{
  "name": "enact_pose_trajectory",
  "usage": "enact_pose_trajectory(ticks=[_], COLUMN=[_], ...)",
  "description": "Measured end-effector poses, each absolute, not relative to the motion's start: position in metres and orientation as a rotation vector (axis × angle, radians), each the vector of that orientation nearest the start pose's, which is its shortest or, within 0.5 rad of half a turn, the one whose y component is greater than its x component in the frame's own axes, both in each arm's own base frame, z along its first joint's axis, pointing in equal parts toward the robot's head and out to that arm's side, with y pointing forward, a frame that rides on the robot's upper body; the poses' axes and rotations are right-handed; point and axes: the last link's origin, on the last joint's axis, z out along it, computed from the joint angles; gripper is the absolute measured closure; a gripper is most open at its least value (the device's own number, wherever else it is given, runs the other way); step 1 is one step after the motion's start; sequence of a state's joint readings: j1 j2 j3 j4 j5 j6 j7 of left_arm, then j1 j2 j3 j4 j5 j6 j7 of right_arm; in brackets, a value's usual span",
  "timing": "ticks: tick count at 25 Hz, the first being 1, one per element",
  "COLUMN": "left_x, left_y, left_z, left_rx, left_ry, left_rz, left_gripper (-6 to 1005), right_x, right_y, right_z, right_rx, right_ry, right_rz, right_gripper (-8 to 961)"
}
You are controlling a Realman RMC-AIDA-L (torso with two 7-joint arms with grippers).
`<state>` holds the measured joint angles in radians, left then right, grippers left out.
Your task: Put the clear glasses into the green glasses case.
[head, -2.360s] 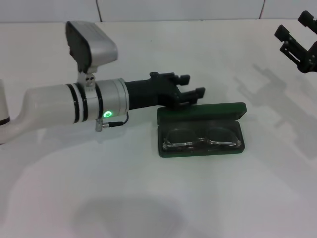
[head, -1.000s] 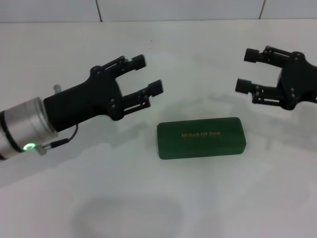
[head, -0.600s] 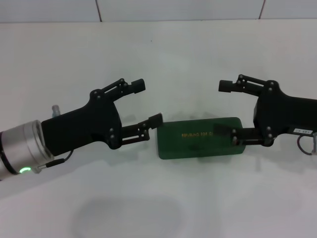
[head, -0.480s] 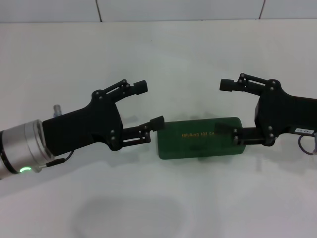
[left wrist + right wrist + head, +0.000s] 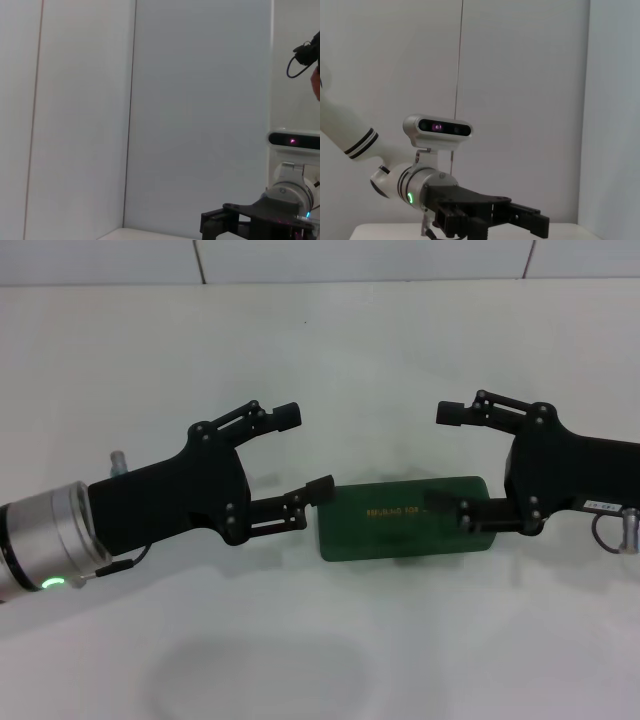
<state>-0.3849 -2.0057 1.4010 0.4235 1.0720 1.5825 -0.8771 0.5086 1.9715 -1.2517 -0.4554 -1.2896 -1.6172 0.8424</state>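
The green glasses case (image 5: 390, 530) lies shut on the white table, its gold lettering facing up. The clear glasses are hidden from view. My left gripper (image 5: 305, 451) is open at the case's left end, with its lower fingertip (image 5: 320, 487) well above the top left corner. My right gripper (image 5: 443, 460) is open at the right end, and its lower finger (image 5: 462, 511) lies over the right part of the lid. The left wrist view shows the right gripper (image 5: 235, 226) farther off. In the right wrist view the left gripper (image 5: 520, 218) appears.
The white table (image 5: 320, 340) runs back to a tiled wall. A small grey connector (image 5: 118, 457) sticks up beside my left wrist. Pale wall panels fill both wrist views.
The case, open with the glasses inside 2.4 s ago, is now shut. The left gripper has drawn back left and up, and the right has come in from the right, high above the table; the right one has edged slightly left in the last half second.
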Motion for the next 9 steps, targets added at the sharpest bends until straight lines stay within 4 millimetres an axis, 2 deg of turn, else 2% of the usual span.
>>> enact_pose_trajectory(ticks=[9], left_x=[-0.2481], left_y=[0.2798], left_z=[-0.0297], left_rx=[-2.575], left_ry=[-0.210], left_rz=[-1.156], left_gripper=[114], right_x=[0.2296], right_y=[0.3070], right_z=[-0.0157], right_rx=[-2.664], right_ry=[-0.076], right_rz=[1.054], right_gripper=[67])
